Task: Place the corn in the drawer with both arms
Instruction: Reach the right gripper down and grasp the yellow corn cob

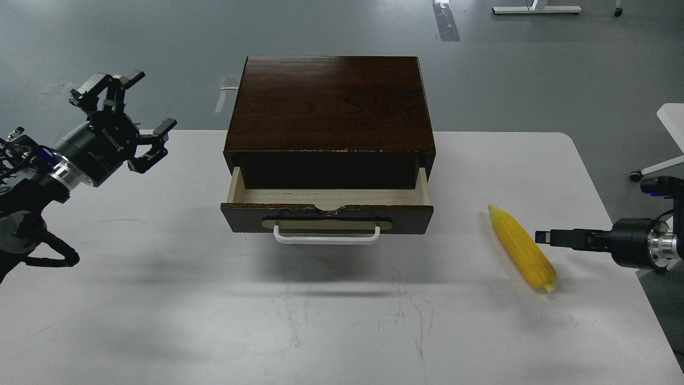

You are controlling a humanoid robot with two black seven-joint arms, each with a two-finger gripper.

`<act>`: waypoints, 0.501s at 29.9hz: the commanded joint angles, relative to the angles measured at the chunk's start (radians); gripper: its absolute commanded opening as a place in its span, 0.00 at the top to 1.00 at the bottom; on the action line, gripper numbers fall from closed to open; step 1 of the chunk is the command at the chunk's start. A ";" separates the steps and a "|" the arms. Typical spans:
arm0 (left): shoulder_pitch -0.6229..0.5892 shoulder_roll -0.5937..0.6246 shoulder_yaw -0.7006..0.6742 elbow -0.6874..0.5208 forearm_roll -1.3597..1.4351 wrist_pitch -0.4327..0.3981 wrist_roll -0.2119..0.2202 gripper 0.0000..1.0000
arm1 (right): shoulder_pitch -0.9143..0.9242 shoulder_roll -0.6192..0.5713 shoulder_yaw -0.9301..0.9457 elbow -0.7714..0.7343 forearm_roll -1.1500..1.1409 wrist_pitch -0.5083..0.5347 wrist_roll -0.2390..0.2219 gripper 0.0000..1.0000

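The yellow corn (pixel 522 248) lies on the white table (pixel 342 321) at the right, tip toward the far left. The drawer (pixel 327 206) of the dark brown box (pixel 330 104) stands pulled out a little, its pale inside showing nothing in it, white handle (pixel 327 237) facing me. My left gripper (pixel 125 115) is open and empty, raised left of the box. My right gripper (pixel 542 236) points left, its tip just right of the corn's middle; seen side-on, its fingers cannot be told apart.
The box sits at the table's far middle. The table's right edge runs close behind the right arm (pixel 641 243). A white chair base (pixel 662 166) stands off the table to the right. Grey floor lies beyond.
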 commanded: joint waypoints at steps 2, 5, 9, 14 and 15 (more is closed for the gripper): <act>-0.001 0.005 -0.001 0.000 0.000 0.000 0.000 0.02 | 0.054 0.061 -0.074 -0.042 0.000 -0.008 0.000 0.03; -0.001 0.006 -0.001 0.000 0.000 0.000 0.000 0.02 | 0.078 0.088 -0.135 -0.062 0.000 -0.009 0.000 0.08; -0.001 0.006 -0.001 0.000 -0.001 0.000 0.000 0.02 | 0.086 0.098 -0.168 -0.064 0.000 -0.011 0.000 0.21; -0.001 0.006 -0.002 0.000 0.000 0.000 0.000 0.02 | 0.084 0.098 -0.192 -0.064 0.000 -0.012 0.000 0.53; -0.001 0.006 -0.002 0.000 0.000 0.000 0.000 0.02 | 0.084 0.098 -0.192 -0.064 0.000 -0.012 0.000 0.66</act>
